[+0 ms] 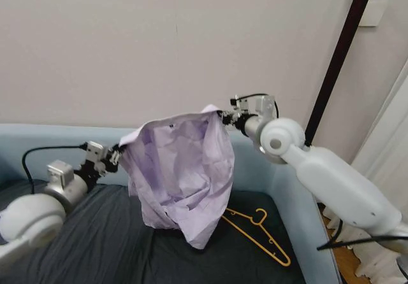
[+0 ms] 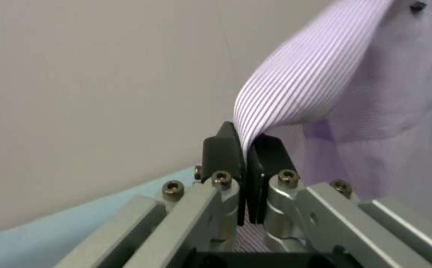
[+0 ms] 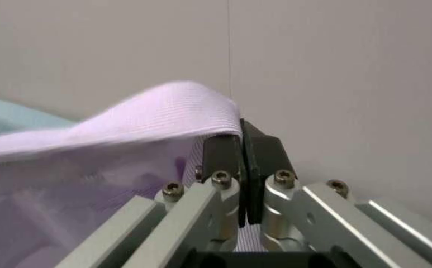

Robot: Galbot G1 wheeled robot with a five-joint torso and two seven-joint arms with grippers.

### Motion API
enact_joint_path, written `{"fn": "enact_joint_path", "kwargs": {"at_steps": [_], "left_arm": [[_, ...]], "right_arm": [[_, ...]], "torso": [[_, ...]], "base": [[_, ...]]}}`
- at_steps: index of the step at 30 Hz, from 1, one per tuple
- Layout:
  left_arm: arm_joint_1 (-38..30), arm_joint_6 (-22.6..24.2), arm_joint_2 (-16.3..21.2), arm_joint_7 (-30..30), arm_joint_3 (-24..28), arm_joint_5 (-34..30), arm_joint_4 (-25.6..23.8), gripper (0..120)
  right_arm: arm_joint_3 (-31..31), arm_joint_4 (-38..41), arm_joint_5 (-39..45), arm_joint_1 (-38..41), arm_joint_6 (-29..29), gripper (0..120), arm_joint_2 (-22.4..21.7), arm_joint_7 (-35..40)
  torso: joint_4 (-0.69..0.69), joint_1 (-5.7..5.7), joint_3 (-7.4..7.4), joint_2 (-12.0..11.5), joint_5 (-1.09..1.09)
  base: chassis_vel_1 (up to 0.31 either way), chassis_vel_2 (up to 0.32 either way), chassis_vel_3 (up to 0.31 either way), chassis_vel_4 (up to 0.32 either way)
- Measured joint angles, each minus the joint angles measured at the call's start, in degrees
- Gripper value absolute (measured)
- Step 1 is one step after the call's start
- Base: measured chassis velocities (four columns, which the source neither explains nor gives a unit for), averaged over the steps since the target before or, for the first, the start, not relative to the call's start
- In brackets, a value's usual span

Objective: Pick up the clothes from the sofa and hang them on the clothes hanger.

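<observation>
The lilac pin-striped cotton shirt (image 1: 182,176) hangs in the air above the sofa, stretched between the two arms and sagging in a crumpled bag below them. Its lowest fold dangles just above the dark seat.

The main risk, as I judge it, is the shirt slipping. Each grip takes only a thin edge of fabric, so a pull apart or a quick swing could tug the cloth out of one side. The shirt would then swing from a single corner or fall. The bunched lower part could also drag over the yellow wire clothes hanger (image 1: 258,227) lying on the seat just beside it and snag on the hook.

The left gripper (image 1: 116,151) holds the shirt's lower-hanging corner; its wrist view shows the jaws pressed together on a fold of striped cloth (image 2: 244,148). The right gripper (image 1: 223,115), set higher, is likewise clamped tight on the opposite edge (image 3: 241,137), with the fabric draping away from it.

Beneath is the light blue sofa with a dark grey seat (image 1: 51,137), backed by a plain pale wall. A dark slanted pole (image 1: 338,55) stands well apart on the robot's right.
</observation>
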Motion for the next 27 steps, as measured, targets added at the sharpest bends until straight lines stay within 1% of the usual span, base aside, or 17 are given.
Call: {"fn": "enact_joint_path", "kwargs": {"at_steps": [1, 5, 7, 8, 9, 10, 11, 14, 15, 16, 19, 20, 21, 24, 25, 26, 27], "left_arm": [[-2.2, 0.1, 0.6, 0.5, 0.6, -0.9, 1.3, 0], [-5.1, 0.0, 0.9, 1.2, 1.1, -1.5, 3.2, 0], [-5.2, 0.0, 0.9, 1.2, 1.1, -1.5, 3.2, 0], [-5.3, 0.1, 1.0, 1.1, 0.7, -1.5, 2.4, 0], [-4.8, 0.3, 1.2, 0.6, 0.3, -1.5, 1.6, 0], [-4.0, 0.5, 1.7, -0.1, -0.5, -1.3, 0.2, 0], [-4.0, 0.5, 1.7, -0.1, -0.5, -1.3, 0.2, 0], [-2.5, 1.5, 3.3, -2.7, -2.4, -1.5, -5.2, 0], [-2.6, 1.8, 4.0, -3.2, -2.7, -1.7, -6.5, 0], [-2.6, 1.8, 4.0, -3.2, -2.7, -1.7, -6.5, 0], [-3.8, 2.5, 6.8, -4.3, -3.4, -2.7, -10.5, 0], [-4.0, 2.7, 7.3, -4.5, -3.5, -2.8, -11.3, 0], [-4.0, 2.7, 7.3, -4.5, -3.5, -2.8, -11.3, 0], [-4.8, 3.3, 8.5, -5.0, -3.7, -3.1, -13.4, 0], [-5.5, 3.8, 9.2, -5.3, -3.7, -3.3, -14.4, 0], [-6.3, 4.6, 10.2, -5.8, -4.1, -4.0, -16.1, 0], [-6.3, 4.6, 10.2, -5.8, -4.1, -4.0, -16.1, 0]], "right_arm": [[-0.8, -1.5, -0.8, 1.8, 0.2, 0, 0.8, -0.4], [-1.4, -3.9, -1.1, 4.3, 0.3, 0, 1.8, -0.7], [-1.4, -3.9, -1.1, 4.4, 0.3, 0, 1.8, -0.7], [-1.8, -3.4, -0.3, 4.7, 0.2, 0, 1.0, -0.5], [-2.0, -2.4, 0.4, 4.6, 0.1, 0, 0.3, 0.0], [-2.0, -0.9, 1.0, 4.3, -0.1, 0, -0.7, 0.7], [-2.0, -0.9, 1.0, 4.3, -0.1, 0, -0.7, 0.7], [-1.1, 8.7, 4.5, 1.5, -1.3, 0, -6.1, 3.2], [-0.5, 12.3, 5.9, 0.4, -1.6, 0, -7.9, 3.8], [-0.5, 12.3, 5.9, 0.4, -1.6, 0, -7.9, 3.8], [2.4, 21.8, 10.4, -3.0, -2.4, 0, -14.1, 5.6], [2.9, 23.1, 11.1, -3.6, -2.6, 0, -15.1, 5.8], [2.9, 23.1, 11.1, -3.6, -2.6, 0, -15.1, 5.8], [4.6, 26.4, 13.5, -4.9, -2.9, 0, -17.9, 6.5], [5.5, 28.0, 14.8, -5.6, -3.0, 0, -19.3, 6.9], [7.6, 31.0, 17.3, -7.2, -3.3, 0, -21.9, 7.5], [7.6, 31.0, 17.3, -7.2, -3.3, 0, -21.9, 7.5]], "torso": [[-0.04, 0.00, 0.00, 0.0, -0.01], [-0.03, 0.00, 0.00, 0.0, 0.00], [-0.03, 0.00, 0.00, 0.0, -0.01], [-0.02, 0.00, 0.00, 0.0, -0.01], [-0.05, 0.00, 0.00, 0.0, 0.01], [-0.03, 0.01, 0.00, 0.0, -0.01], [-0.03, 0.01, 0.00, 0.0, -0.01], [-0.06, -0.01, 0.00, 0.0, 0.04], [-0.06, -0.01, -0.01, 0.0, 0.04], [-0.06, -0.01, -0.01, 0.0, 0.04], [-0.05, -0.02, -0.02, 0.0, 0.04], [-0.05, -0.02, -0.02, 0.0, 0.04], [-0.05, -0.02, -0.02, 0.0, 0.04], [-0.05, -0.02, -0.02, 0.0, 0.03], [-0.05, -0.02, -0.02, 0.0, 0.03], [-0.05, -0.02, -0.02, 0.0, 0.04], [-0.05, -0.02, -0.02, 0.0, 0.04]], "base": [[0.000, 0.000, 0.000, 0.000], [0.000, 0.000, 0.000, 0.000], [0.000, 0.000, 0.000, 0.000], [0.000, 0.000, 0.000, 0.000], [0.000, 0.000, 0.000, 0.000], [0.000, 0.000, 0.000, 0.000], [0.000, 0.000, 0.000, 0.000], [0.000, 0.000, 0.000, 0.000], [0.000, 0.000, 0.000, 0.000], [0.000, 0.000, 0.000, 0.000], [0.000, 0.000, 0.000, 0.000], [0.000, 0.000, 0.000, 0.000], [0.000, 0.000, 0.000, 0.000], [0.000, 0.000, 0.000, 0.000], [0.000, 0.000, 0.000, 0.000], [0.000, 0.000, 0.000, 0.000], [0.000, 0.000, 0.000, 0.000]]}}
